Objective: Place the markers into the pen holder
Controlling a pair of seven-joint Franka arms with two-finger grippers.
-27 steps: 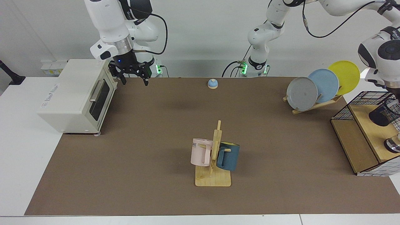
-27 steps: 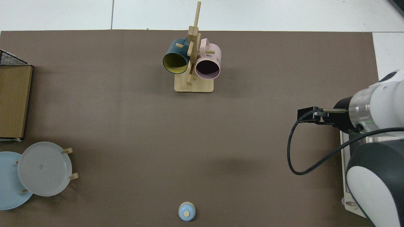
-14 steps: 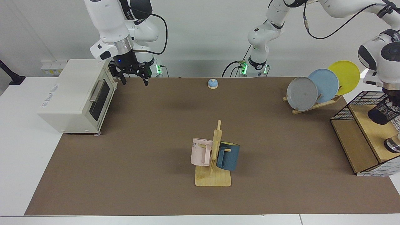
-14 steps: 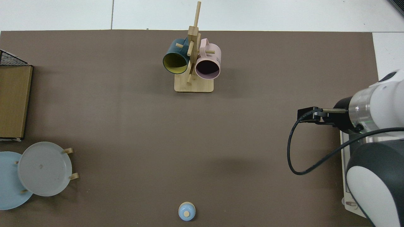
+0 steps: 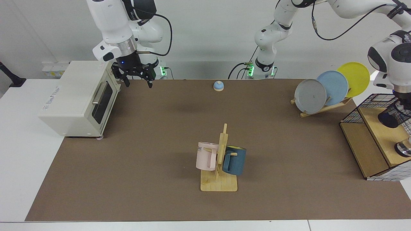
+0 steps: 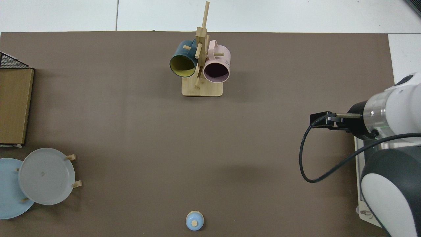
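The left arm reaches down to the black mesh pen holder (image 5: 394,116) above the wooden shelf inside a wire basket (image 5: 369,106); whether its gripper is open or closed cannot be told. The right gripper (image 5: 136,78) waits open beside the toaster oven (image 5: 77,98). No marker is visible.

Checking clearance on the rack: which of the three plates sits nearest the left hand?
The yellow plate, last in the row, beyond the blue plate and grey plate.
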